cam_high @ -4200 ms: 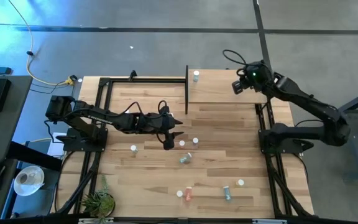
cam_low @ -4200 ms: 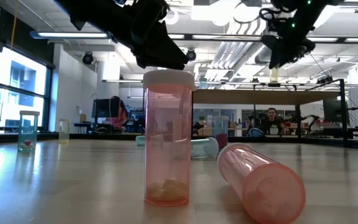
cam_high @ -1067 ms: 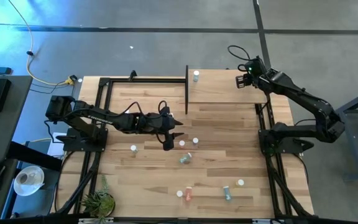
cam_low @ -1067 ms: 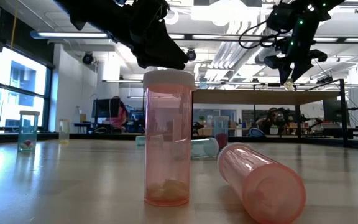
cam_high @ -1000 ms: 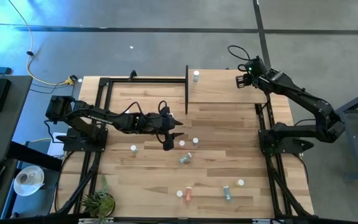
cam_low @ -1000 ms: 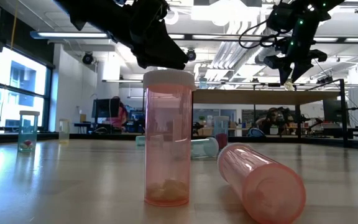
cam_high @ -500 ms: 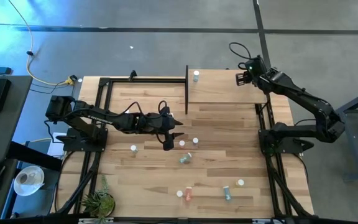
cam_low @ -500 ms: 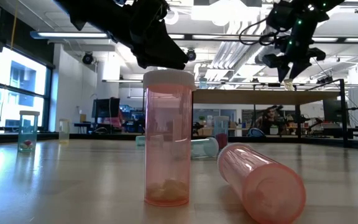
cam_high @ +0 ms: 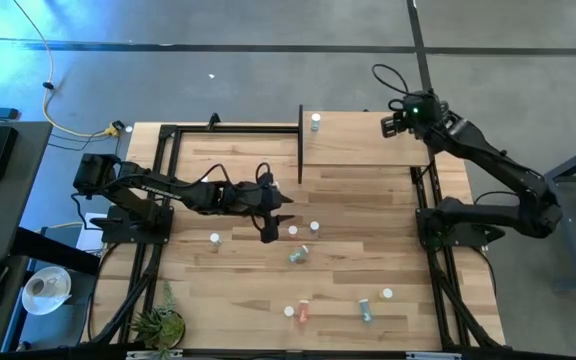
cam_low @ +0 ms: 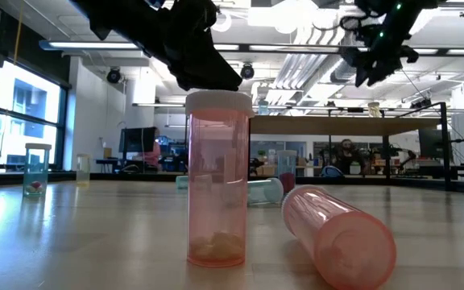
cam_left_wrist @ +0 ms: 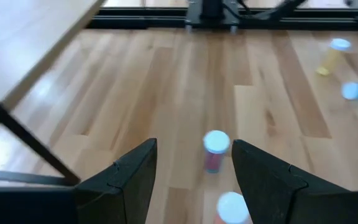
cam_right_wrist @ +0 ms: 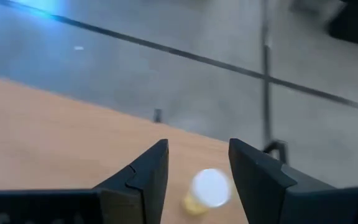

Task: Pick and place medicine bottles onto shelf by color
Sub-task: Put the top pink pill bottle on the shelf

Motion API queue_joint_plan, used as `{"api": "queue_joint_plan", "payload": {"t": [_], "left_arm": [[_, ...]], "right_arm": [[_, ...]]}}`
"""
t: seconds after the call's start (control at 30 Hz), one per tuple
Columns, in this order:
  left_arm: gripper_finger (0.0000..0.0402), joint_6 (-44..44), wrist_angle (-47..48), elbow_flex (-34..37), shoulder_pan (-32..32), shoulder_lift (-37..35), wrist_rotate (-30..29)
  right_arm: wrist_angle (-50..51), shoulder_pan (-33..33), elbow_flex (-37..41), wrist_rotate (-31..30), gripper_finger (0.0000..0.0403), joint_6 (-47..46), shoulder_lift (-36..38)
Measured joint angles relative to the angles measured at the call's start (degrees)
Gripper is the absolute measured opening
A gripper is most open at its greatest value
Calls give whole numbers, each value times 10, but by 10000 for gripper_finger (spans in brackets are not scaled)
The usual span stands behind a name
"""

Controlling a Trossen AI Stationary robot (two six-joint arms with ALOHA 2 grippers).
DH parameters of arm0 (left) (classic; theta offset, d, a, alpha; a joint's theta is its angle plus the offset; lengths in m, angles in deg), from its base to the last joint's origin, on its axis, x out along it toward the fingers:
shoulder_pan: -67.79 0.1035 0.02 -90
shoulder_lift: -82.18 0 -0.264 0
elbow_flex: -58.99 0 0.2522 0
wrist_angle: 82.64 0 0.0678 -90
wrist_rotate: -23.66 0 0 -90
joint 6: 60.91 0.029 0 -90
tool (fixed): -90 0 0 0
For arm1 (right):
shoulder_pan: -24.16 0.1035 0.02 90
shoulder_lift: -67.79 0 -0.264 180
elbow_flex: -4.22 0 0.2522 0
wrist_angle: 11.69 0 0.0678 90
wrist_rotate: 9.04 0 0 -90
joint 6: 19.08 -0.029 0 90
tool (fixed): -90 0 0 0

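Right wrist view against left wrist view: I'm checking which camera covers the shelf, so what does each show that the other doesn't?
Only the right wrist view shows a yellow bottle standing on the shelf, framed by the open right gripper, with grey floor beyond. Only the left wrist view shows the table with a red bottle upright between the open left gripper fingers, and more bottles farther off. Both show light wood and white-capped bottles.
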Motion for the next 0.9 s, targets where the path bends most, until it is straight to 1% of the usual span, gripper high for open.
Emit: {"api": "queue_joint_plan", "payload": {"t": [0.13, 0.37, 0.5, 0.63, 0.73, 0.9], "left_arm": [[200, 1, 11, 0, 0, 0, 36], [200, -9, 27, 0, -3, 0, 69], [200, -10, 30, 0, -18, 0, 68], [200, -10, 26, 0, -36, 8, 64], [200, -13, 25, 0, -48, 25, 41], [200, -14, 27, 0, -58, 53, 9]], "right_arm": [[29, 44, 0, 22, 160, 3, 26], [83, 140, 7, 22, 160, -27, 66], [86, 187, 24, 22, 160, -52, 78], [97, 226, 25, 17, 160, -76, 79], [97, 249, 25, 14, 160, -87, 79], [97, 278, 25, -10, 160, -91, 78]]}}
